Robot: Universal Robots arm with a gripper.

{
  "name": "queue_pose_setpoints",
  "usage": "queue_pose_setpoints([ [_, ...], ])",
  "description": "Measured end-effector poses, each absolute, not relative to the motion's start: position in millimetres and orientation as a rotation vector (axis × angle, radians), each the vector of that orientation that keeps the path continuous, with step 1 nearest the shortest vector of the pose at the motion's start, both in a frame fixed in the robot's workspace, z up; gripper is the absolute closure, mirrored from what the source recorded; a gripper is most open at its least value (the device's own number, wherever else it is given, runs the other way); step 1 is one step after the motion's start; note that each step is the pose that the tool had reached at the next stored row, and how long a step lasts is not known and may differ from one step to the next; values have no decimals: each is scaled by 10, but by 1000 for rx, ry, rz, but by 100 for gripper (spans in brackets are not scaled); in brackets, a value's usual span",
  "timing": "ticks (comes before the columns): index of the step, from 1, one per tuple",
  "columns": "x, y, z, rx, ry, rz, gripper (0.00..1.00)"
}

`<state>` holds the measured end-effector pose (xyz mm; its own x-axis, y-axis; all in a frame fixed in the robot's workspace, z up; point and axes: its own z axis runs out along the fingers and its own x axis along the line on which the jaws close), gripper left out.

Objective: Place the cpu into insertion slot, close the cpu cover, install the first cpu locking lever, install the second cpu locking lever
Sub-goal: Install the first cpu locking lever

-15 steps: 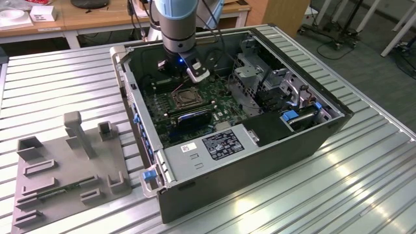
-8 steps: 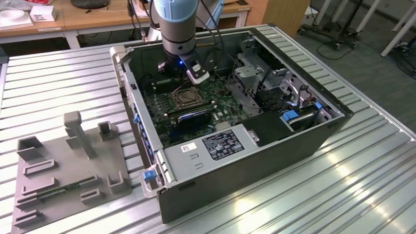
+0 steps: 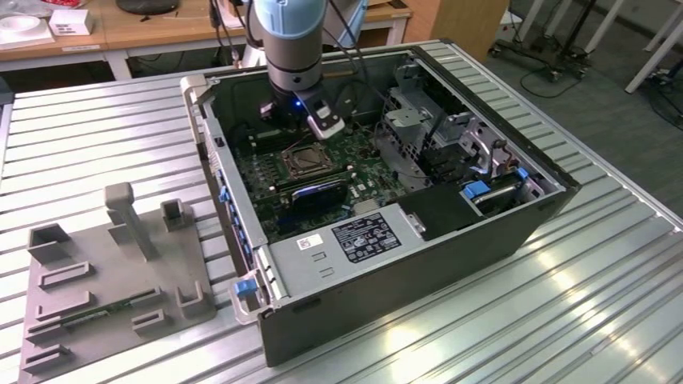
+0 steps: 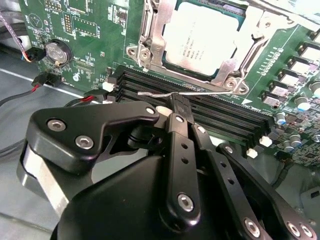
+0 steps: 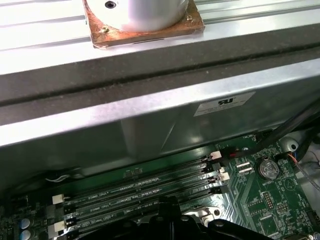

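The cpu (image 4: 200, 37) is seen seated in its socket, framed by the lowered cpu cover (image 4: 151, 42).

Inside the open computer case (image 3: 427, 264), set on a slatted metal table (image 3: 587, 320), the gripper (image 4: 176, 105) is held just above the black memory slots (image 4: 225, 115), which lie between it and the socket. Its fingers are drawn together, the tips at a thin locking lever (image 4: 150, 93); the rod is not pinched. A coin cell (image 4: 55, 52) and a red-black cable (image 4: 20, 95) are found nearby. The chip's pale silvery top is shown flat through the cover's window.
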<state>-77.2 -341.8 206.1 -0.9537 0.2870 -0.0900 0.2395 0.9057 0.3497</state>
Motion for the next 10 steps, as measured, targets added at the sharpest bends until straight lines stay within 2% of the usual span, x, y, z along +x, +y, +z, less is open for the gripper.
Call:
queue_pose_setpoints([
  [10,-761,-3418,2033,407,2930,511,89],
])
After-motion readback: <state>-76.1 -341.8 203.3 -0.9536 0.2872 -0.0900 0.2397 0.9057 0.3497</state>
